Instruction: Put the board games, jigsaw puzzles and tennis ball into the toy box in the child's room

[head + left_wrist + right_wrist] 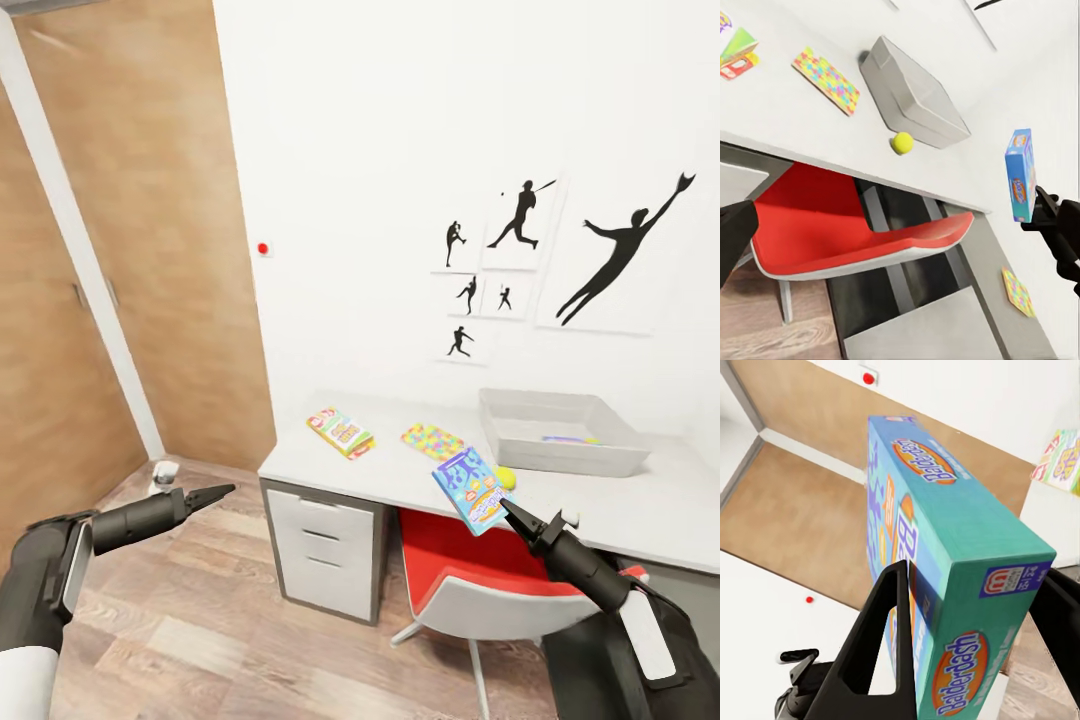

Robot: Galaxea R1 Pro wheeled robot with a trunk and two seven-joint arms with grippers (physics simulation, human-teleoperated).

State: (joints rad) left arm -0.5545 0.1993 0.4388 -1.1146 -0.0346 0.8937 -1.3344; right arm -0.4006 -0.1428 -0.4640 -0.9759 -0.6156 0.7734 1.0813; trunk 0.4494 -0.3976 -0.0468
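Jaws on your right gripper (507,507) are clamped on one edge of the blue board game (470,490), held tilted over the table's (420,470) front edge, short of the toy box (560,430); your left gripper (222,490) hangs wide open, holding nothing. That edge pinch is thin, so a fast swing could pivot the box loose. Lifted too low, it could clip the box's near wall or knock the tennis ball (505,478).

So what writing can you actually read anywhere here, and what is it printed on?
"Balderdash": on the blue board game held in the right claw, printed on its edge near the claw and again on the adjoining side.
Small logo label on that box's end: too small to read.
Green board game on the table: print too blurred to read.
Wall pictures: silhouettes, no text.
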